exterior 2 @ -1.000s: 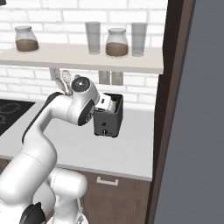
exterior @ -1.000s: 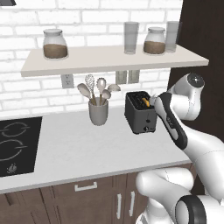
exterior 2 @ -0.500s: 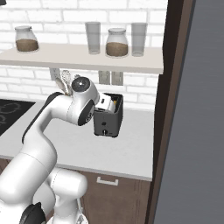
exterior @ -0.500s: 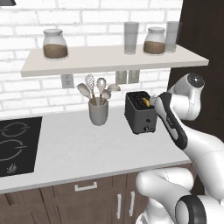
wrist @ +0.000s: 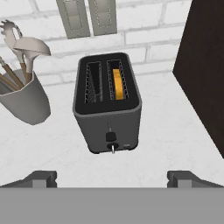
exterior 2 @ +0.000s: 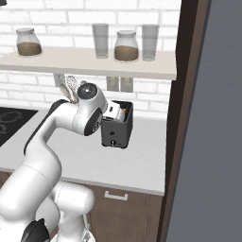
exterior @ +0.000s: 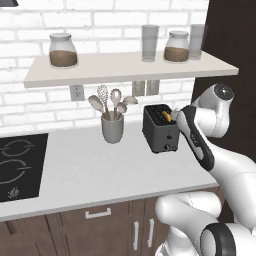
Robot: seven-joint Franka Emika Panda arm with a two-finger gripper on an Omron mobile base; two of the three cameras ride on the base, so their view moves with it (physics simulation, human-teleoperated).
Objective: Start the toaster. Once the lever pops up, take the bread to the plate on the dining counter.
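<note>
Basically no change: I compare with a second ago and the arm sits in the same pose, toaster (wrist: 108,103) unmoved on the white worktop (exterior: 90,170), just right of the grey utensil cup (exterior: 112,128). My gripper (wrist: 112,177) hovers in front of the toaster, fingers spread wide, holding nothing. The bread (wrist: 118,84) sits in the toaster's right slot. The lever on the front looks pushed down, so I judge the toaster started

I see the toaster (wrist: 108,106) as matt dark metal with wire-lined slots, the bread (wrist: 118,84) in it dull yellow. My worktop (wrist: 175,127) looks like faintly veined white stone, the cup (wrist: 24,103) smooth grey, the wall (exterior: 30,102) painted white brick.
</note>
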